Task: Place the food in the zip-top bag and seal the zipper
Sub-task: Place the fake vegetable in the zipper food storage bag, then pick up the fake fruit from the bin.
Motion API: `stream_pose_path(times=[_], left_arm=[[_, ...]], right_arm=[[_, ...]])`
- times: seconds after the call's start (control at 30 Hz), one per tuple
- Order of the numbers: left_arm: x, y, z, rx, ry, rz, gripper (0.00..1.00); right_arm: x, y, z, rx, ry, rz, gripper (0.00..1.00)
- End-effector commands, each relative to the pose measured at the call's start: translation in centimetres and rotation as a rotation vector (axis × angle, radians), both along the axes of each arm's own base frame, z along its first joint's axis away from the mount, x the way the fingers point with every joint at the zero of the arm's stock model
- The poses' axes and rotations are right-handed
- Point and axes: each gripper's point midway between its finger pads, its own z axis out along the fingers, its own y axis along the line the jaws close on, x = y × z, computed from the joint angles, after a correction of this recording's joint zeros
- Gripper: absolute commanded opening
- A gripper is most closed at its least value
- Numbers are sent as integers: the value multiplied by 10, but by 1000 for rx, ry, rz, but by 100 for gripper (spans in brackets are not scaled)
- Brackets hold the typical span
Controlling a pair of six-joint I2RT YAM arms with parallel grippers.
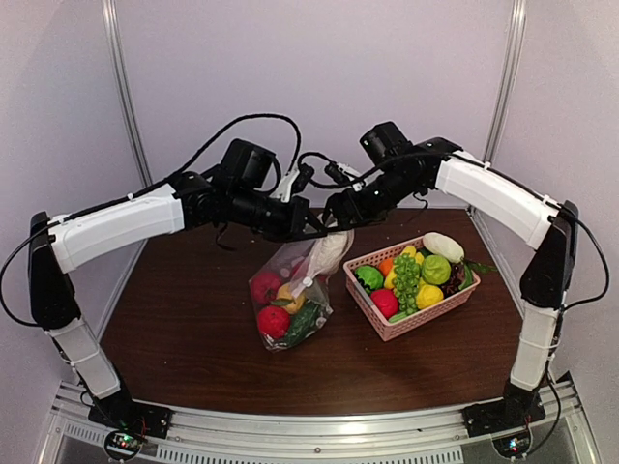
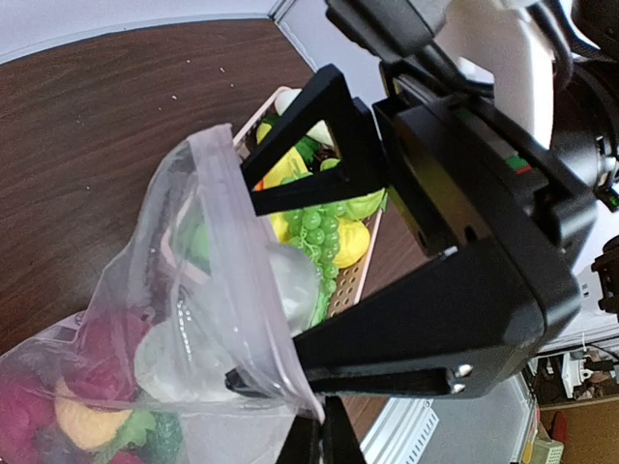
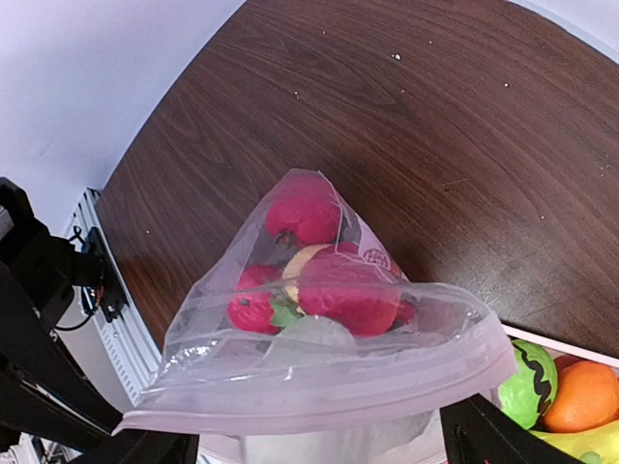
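Both hands meet above the desk (image 1: 184,319): left hand (image 1: 308,224) pinches the mouth of the zip-top bag (image 1: 290,295), right hand is open beside it. It hangs from the left hand, food (image 3: 334,285) inside, bottom resting beside the pink basket (image 1: 411,324). Its zipper (image 3: 319,391) runs away from that hand, so I judge sealing means travelling along that line.

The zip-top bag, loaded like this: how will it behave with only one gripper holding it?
The zip-top bag looks floppy, so the free corner would likely sag. The red fruits bunch low, so it is probably bottom-heavy. Held only at the zipper, it may swing or slip.
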Motion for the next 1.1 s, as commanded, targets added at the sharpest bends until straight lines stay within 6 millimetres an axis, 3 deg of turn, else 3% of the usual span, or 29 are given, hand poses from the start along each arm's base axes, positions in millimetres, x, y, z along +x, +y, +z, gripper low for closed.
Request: stream_pose_path(times=[0.0, 0.13, 0.27, 0.33, 0.47, 0.53, 0.57, 0.67, 0.73, 0.8, 0.93, 1.07], left_arm=[[12, 2, 30, -41, -82, 54, 0], [20, 10, 27, -33, -75, 74, 0], [28, 24, 20, -5, -52, 93, 0], [34, 40, 43, 24, -138, 117, 0], [57, 108, 123, 135, -413, 289, 0], [63, 115, 124, 188, -441, 270, 0], [64, 105, 109, 223, -411, 207, 0], [56, 85, 31, 400, -200, -8, 0], [59, 87, 5, 465, -141, -12, 0], [50, 73, 10, 361, -146, -59, 0], [48, 74, 37, 271, -221, -18, 0], [43, 69, 30, 241, -195, -37, 0]], right_arm=[[-19, 17, 42, 145, -28, 85, 94], [-25, 4, 71, 158, -124, 136, 96], [-43, -25, 123, 193, -280, 218, 97], [-46, -47, 133, 178, -338, 215, 98], [-32, -110, 135, 146, -403, 122, 98], [-20, -142, 112, 50, -439, 81, 98], [-13, -156, 95, -30, -449, 61, 98], [-1, -200, 27, -295, -409, 10, 96], [-5, -219, -1, -389, -372, 17, 95], [-11, -231, -17, -436, -354, 23, 95], [-19, -241, -31, -479, -347, 28, 95], [-20, -245, -49, -515, -317, 33, 96]])
